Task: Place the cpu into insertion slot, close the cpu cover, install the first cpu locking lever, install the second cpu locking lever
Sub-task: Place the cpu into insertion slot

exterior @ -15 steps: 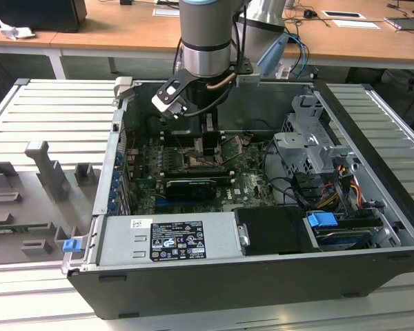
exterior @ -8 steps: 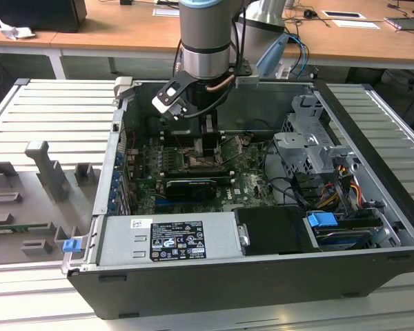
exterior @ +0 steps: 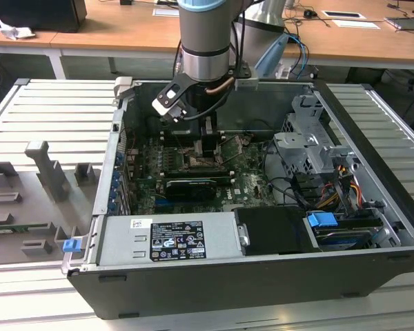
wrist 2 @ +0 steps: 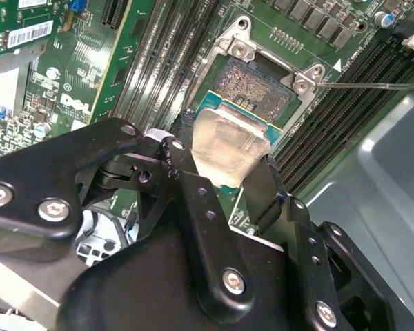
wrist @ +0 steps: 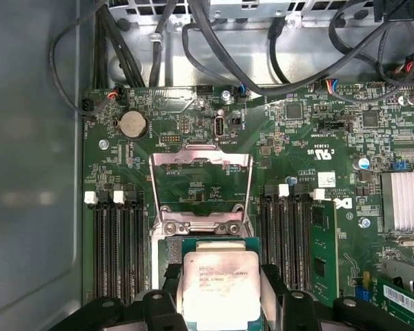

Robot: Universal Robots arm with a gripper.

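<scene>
In the exterior view, an open dark grey metal computer case (exterior: 214, 293) lies on a ribbed grey metal bench (exterior: 55, 114), around the bench's middle. A silver-and-blue robot arm (exterior: 205, 41) reaches down into the case near its far wall. Its black end effector (exterior: 207, 141) hangs low over the green circuit board (exterior: 252, 183).

In the second wrist view, the end effector (wrist 2: 224, 148) is clamped on the small flat square cpu (wrist 2: 228, 138) with a pale silvery metal top. A black finger (wrist 2: 193, 189) presses on each of two opposite edges. The cpu covers the nearer part of the square dark insertion slot (wrist 2: 255, 86). The slot's field of gold contacts lies bare beyond the chip, inside a thin metal rim. Whether the chip touches the socket cannot be told. Long black memory slots (wrist 2: 162, 62) run along both sides of the socket, and a thin straight metal rod (wrist 2: 372, 85) juts from one corner of the rim.

In the first wrist view, the end effector (wrist: 219, 276) grips the cpu (wrist: 217, 296) by two sides. Just beyond it, the thin silvery-grey square cpu cover (wrist: 200, 159) with a large central window stands swung open, and the green board shows through the window.
</scene>
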